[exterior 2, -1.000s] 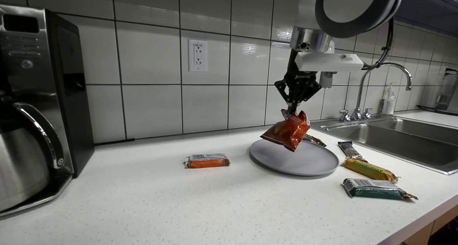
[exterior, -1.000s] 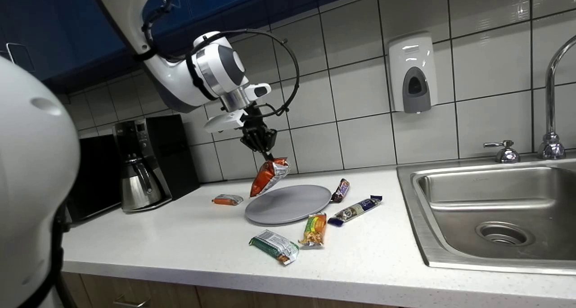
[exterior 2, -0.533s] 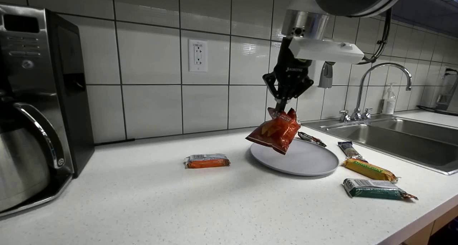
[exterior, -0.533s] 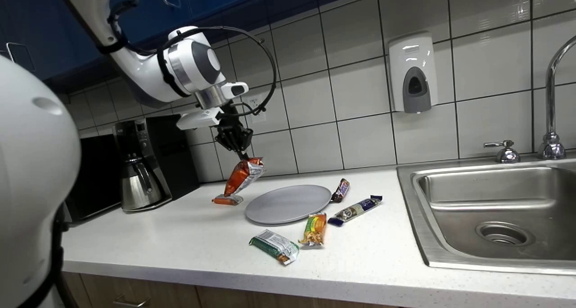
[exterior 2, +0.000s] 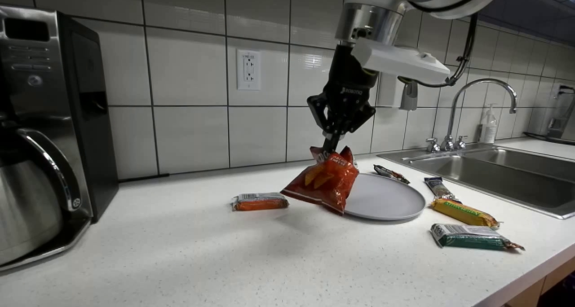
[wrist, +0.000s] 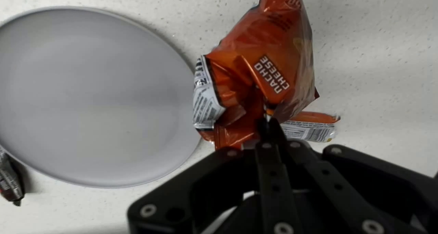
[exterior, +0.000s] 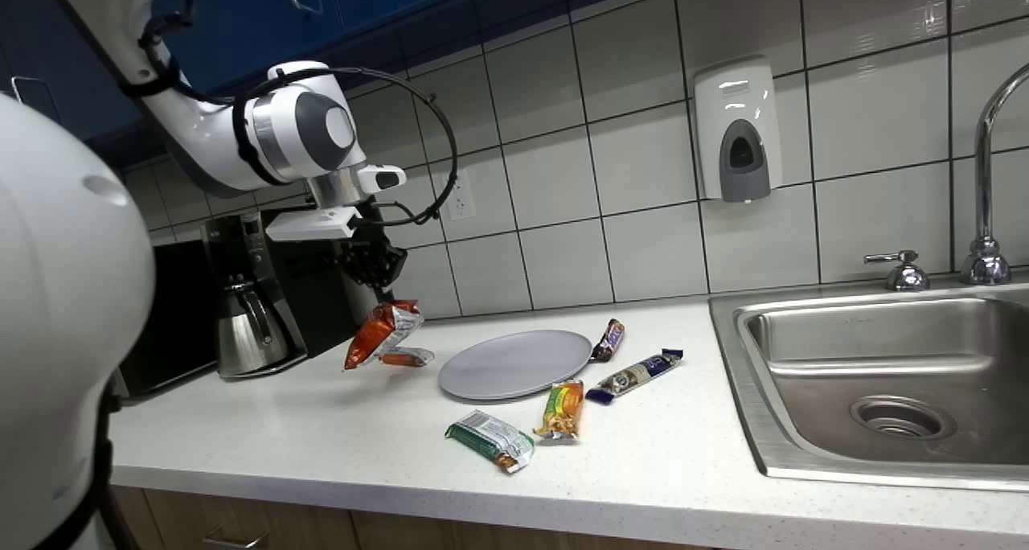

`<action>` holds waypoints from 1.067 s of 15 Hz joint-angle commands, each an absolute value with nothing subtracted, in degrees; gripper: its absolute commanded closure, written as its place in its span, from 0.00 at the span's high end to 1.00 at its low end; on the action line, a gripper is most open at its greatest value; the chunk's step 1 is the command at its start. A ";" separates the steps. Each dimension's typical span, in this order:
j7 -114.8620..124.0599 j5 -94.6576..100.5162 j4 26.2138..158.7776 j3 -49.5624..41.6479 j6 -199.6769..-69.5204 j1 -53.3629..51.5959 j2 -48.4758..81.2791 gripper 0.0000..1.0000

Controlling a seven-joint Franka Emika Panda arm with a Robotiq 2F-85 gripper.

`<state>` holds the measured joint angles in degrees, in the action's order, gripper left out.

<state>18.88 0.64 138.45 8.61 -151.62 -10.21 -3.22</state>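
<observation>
Aloft, a black two-fingered robot hand (exterior 2: 331, 146) clamps a shiny red-orange foil snack bag (exterior 2: 324, 182) by one crumpled end — likely because it folds slack and thin there — so it hangs above the speckled white worktop (exterior 2: 179, 257) near a round grey plate (exterior 2: 390, 198).

A glossy red-orange nacho cheese chip bag (exterior 2: 323, 181) hangs over the table (exterior 2: 170, 253) here, near the grey plate (exterior 2: 386, 198), caught by its crumpled upper part in the pincer (exterior 2: 331, 146). It's puffed and creased, tipped aslant, with chips pictured on its front and a silvery printed panel behind.
</observation>
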 commanded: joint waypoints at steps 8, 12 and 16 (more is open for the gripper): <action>8.51 -8.42 138.39 11.75 -151.31 -13.06 0.63 0.00; 7.98 -7.85 138.08 12.08 -151.31 -13.02 3.55 0.00; 7.29 -7.75 137.94 12.22 -150.91 -12.97 5.25 0.00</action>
<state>9.25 -6.79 138.67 11.59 -151.66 -13.21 4.41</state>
